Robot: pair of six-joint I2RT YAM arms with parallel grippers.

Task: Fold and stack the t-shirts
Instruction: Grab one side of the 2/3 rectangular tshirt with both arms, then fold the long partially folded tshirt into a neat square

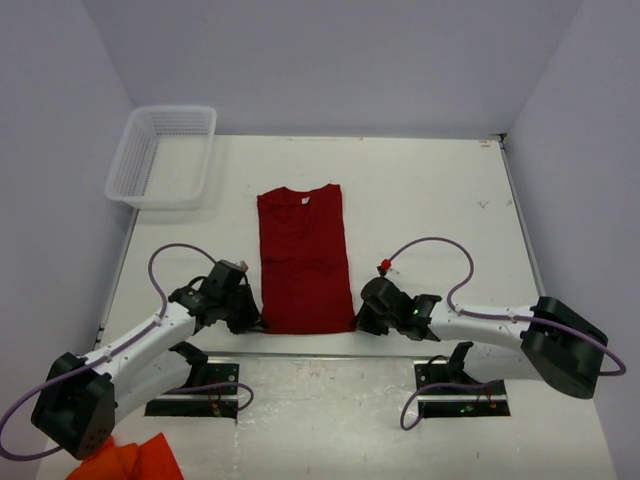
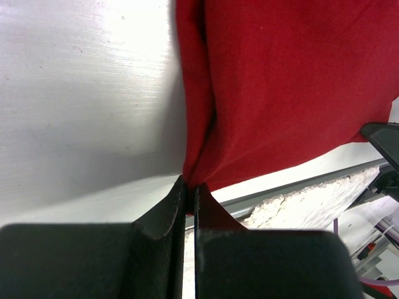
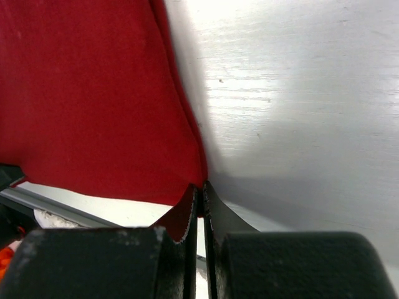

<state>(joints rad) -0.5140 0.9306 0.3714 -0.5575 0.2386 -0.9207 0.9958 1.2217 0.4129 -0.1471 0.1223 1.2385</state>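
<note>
With the left gripper point(image 1: 256, 320) pinched tight on the near-left hem corner of the t-shirt point(image 1: 303, 260), and the right gripper point(image 1: 362, 320) pinched tight on the near-right corner, raise both corners level and together. Carry them toward the collar without dragging the layer beneath. Lies flat in the middle of the table point(image 1: 430, 200), already a narrow strip. Runs lengthwise from near to far: collar toward the far edge, hem toward the arms.
</note>
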